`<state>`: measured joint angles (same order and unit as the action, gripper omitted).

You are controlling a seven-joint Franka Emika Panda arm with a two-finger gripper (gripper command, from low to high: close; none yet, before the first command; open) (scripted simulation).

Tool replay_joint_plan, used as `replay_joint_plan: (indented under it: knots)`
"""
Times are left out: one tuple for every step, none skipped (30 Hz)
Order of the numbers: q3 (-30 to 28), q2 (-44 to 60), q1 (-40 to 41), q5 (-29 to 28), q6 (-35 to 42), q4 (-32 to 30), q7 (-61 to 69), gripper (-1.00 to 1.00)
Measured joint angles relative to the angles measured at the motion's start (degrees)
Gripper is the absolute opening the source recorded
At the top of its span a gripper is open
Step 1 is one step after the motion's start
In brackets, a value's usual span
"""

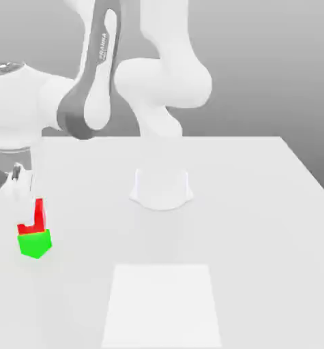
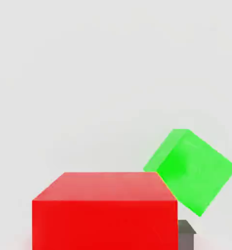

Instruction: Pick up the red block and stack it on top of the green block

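At the exterior view's left edge, the claw (image 1: 29,204) is hanging low over the white desk (image 1: 260,225), its fingers closed narrowly on the red block (image 1: 33,223). The red block is held higher than the green block (image 1: 35,243) and off to one side of it, with a clear gap between them. From the hand view, the red block (image 2: 105,210) is lying close to the camera, with the green block (image 2: 191,168) showing beyond it, turned at an angle.

Arm (image 1: 89,88) bent low toward the exterior view's left, wrist pointing down; gripper (image 1: 29,204) clamped tight, fingers (image 1: 18,184) vertical above table level.
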<state>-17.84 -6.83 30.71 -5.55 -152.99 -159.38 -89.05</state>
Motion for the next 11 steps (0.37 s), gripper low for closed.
replay_joint_plan:
  knots:
    - [-0.7,-0.7,1.4,-0.2,0.1,-0.6,-2.2,-1.0]
    - [-1.2,-0.1,1.8,0.4,-0.7,-0.8,-2.9,-1.0]
    - [-1.5,1.2,1.8,1.4,-2.1,-0.9,-2.7,-1.0]
    - [-1.6,2.8,1.6,2.7,-3.6,-0.9,-2.0,-1.0]
    - [-1.5,4.7,1.3,4.3,-5.4,-0.9,-1.0,-1.0]
    - [-1.5,6.6,1.0,6.1,-7.2,-0.8,0.2,-1.0]
    - [-0.9,8.7,1.2,8.2,-9.0,-0.7,1.7,-1.0]
    - [-0.5,10.7,1.0,10.5,-10.8,-0.6,3.3,-1.0]
    - [0.2,12.2,1.4,12.1,-12.1,-0.6,4.4,1.0]
    - [0.2,12.2,1.4,12.1,-12.1,-0.6,4.4,1.0]
    - [0.2,12.2,1.4,12.1,-12.1,-0.6,4.4,1.0]
